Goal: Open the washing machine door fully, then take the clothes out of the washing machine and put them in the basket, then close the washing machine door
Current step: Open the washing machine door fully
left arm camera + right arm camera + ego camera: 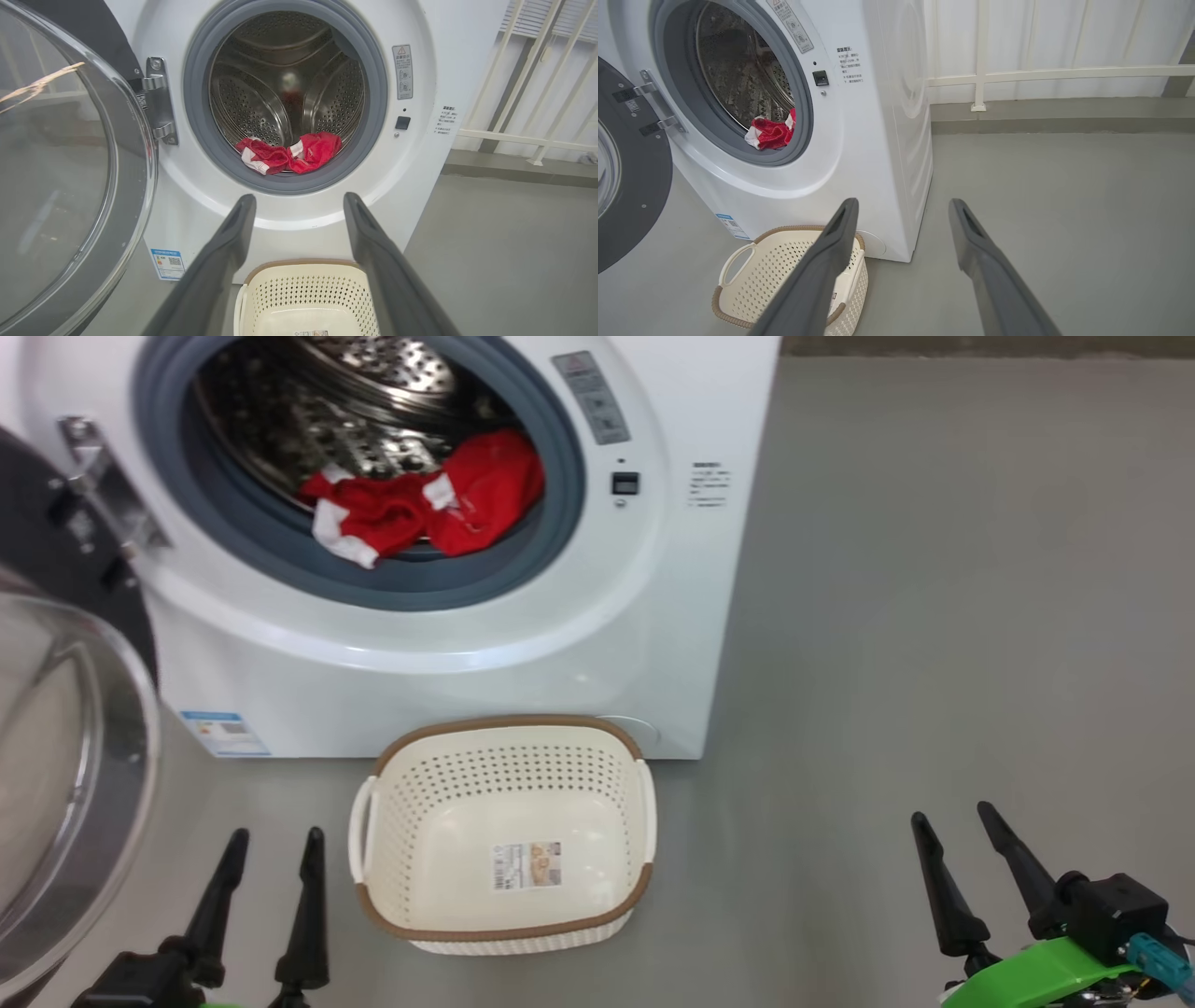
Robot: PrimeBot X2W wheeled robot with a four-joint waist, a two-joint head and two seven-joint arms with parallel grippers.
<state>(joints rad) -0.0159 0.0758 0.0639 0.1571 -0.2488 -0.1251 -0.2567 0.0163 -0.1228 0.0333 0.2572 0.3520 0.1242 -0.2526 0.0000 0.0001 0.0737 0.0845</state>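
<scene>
The white washing machine (448,644) stands ahead, its round door (65,756) swung wide open on the left. Red clothes (425,509) with white trim lie at the drum's front lip, also in the left wrist view (292,153) and the right wrist view (771,131). The cream basket (504,835) with a brown rim sits on the floor before the machine, nothing in it but a paper label. My left gripper (273,845) is open at the lower left, beside the basket. My right gripper (954,821) is open at the lower right, well clear of the basket.
Grey floor (934,616) stretches to the right of the machine. A white railing (1041,74) runs along the wall behind. The open door's glass bowl (56,177) bulges close to my left arm.
</scene>
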